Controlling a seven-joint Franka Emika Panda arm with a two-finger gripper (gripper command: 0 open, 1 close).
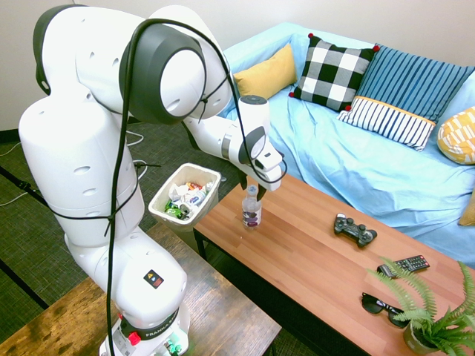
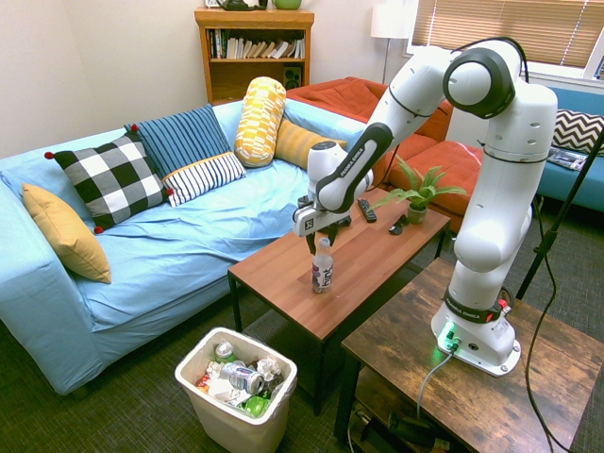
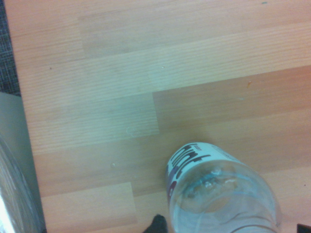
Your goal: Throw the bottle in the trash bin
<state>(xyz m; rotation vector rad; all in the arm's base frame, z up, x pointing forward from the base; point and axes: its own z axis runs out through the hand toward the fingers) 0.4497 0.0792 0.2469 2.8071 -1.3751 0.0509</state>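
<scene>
Glossy white rounded shells form the arm (image 1: 82, 170), with dark grey bands and a round white cap at one joint, upper left of the frame. A black cable (image 1: 125, 148) runs down it, tied with thin black straps. At lower left, the base (image 1: 152, 334) carries dark lettering, a red button and green light.

Below me I see the light wooden desk (image 3: 107, 111), its planks in paler and browner strips, with a few small specks on them. The clear bottle (image 3: 223, 199) rises from the view's edge, its white label (image 3: 194, 155) with dark lettering and a purple patch showing. Beyond the desk's edge lie dark woven carpet (image 3: 8, 63) and a pale, partly shiny surface (image 3: 17, 160), only partly in view.
</scene>
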